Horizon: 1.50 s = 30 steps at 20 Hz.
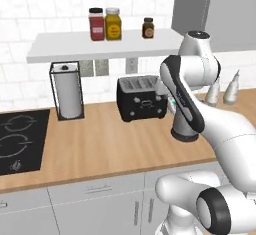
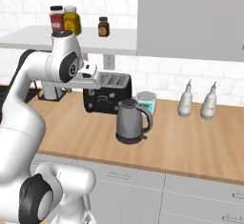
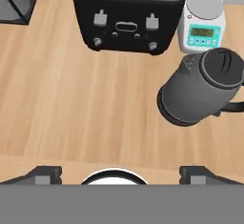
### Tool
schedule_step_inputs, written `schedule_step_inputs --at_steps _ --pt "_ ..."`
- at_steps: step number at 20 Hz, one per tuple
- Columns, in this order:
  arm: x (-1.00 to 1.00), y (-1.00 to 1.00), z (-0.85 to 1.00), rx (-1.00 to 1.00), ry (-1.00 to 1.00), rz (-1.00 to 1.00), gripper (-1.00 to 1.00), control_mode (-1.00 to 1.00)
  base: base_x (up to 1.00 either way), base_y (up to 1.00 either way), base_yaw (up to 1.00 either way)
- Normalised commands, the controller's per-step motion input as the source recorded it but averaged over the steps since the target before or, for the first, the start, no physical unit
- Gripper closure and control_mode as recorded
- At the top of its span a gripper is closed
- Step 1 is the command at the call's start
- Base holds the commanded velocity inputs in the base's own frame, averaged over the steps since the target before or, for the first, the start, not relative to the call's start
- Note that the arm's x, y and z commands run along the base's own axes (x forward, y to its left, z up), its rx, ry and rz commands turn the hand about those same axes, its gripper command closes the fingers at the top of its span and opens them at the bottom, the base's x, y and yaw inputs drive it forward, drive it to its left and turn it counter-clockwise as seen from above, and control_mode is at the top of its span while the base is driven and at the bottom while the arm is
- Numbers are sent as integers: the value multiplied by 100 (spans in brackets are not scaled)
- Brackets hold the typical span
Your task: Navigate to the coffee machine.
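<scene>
The coffee machine is out of view. My gripper (image 3: 121,174) hangs open above the wooden counter (image 3: 71,104), its two dark fingertips (image 3: 47,173) wide apart with nothing between them. In the right base view the hand (image 2: 90,75) hovers in front of the squat black toaster (image 2: 107,92). Ahead of the gripper stand that toaster (image 3: 128,15) and, to its right, a dark grey kettle (image 3: 200,87).
A white scale (image 2: 146,101) sits behind the kettle (image 2: 131,120), and two white bottles (image 2: 186,100) stand further right under a grey cabinet (image 2: 190,18). A paper towel holder (image 1: 67,91) and black cooktop (image 1: 20,139) lie left. Jars (image 1: 105,24) sit on the shelf.
</scene>
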Motion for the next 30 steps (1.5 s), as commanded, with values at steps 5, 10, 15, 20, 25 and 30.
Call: schedule_step_inputs --at_steps 5,10,15,20,25,30 --pt "0 0 0 0 0 0 -100 100 0 -100 0" --pt "0 0 0 0 0 0 -100 100 0 -100 0" --pt "0 0 0 0 0 0 -100 100 0 -100 0" --pt "0 0 0 0 0 0 -100 100 0 -100 0" --pt "0 0 0 0 0 0 -100 100 -9 -56 -3" --pt "0 0 0 0 0 0 -100 100 5 -19 -28"
